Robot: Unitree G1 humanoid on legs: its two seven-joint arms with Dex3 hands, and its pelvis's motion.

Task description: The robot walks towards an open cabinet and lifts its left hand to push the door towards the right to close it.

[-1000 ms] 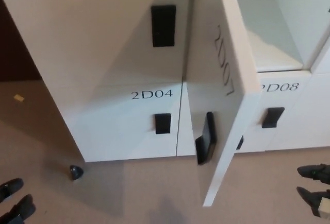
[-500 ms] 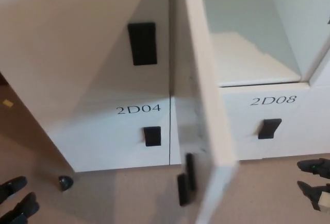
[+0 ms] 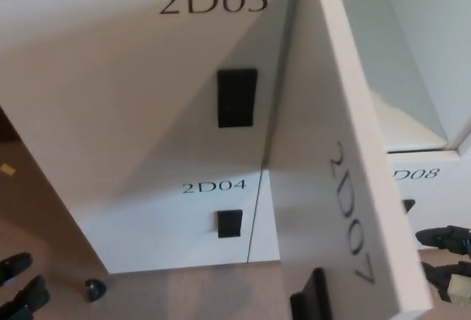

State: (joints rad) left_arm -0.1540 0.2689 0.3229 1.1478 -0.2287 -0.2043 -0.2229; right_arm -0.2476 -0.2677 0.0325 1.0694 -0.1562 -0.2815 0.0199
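Note:
A white cabinet door marked 2D07 stands open, swung out toward me, with its black handle at the bottom. Behind it the open compartment shows a white inside. My left hand hangs low at the bottom left corner, far from the door, its black fingers apart and holding nothing. My right hand sits at the right edge, just right of the door's lower corner, fingers spread and empty.
Closed white doors 2D03 and 2D04 fill the left, each with a black handle. Door 2D08 sits below the open compartment. A small black door stop lies on the beige carpet.
The camera has moved closer and tilted up: the 2D03 label is fully in view now and the open door looms larger. Both hands stay low.

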